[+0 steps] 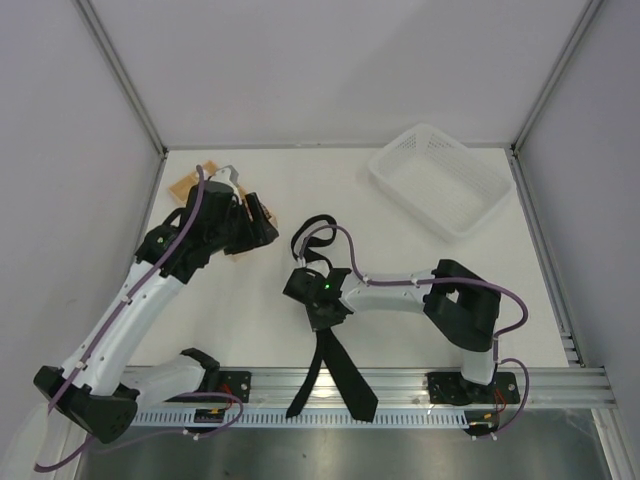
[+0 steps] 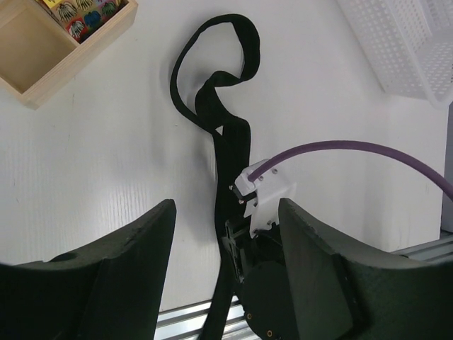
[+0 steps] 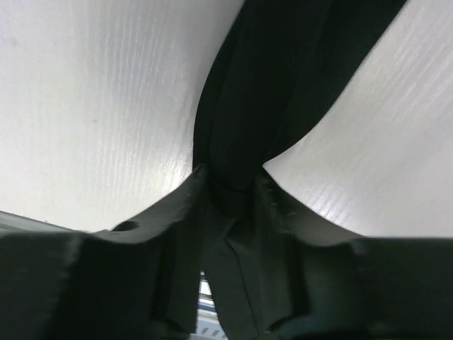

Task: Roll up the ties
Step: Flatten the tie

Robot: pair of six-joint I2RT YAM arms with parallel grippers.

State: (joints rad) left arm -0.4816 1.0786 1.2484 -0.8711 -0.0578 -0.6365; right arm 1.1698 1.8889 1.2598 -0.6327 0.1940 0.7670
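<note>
Top camera sat high above and behind the arm bases, looking down over the whole table (image 1: pixel 300 180), near edge to far edge. Left wrist camera hung fairly high over the middle, staring down past the left gripper (image 2: pixel 226 209). It caught the tie (image 2: pixel 230 142), a basket (image 2: pixel 396 42) corner and a wooden box (image 2: pixel 85 53), all shared with the top view. Right wrist camera was jammed right down near the tabletop, the right gripper (image 3: pixel 230 184) and tie filling it.

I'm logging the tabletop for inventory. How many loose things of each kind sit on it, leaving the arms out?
black tie: 1
white basket: 1
wooden box: 1
Total: 3
</note>
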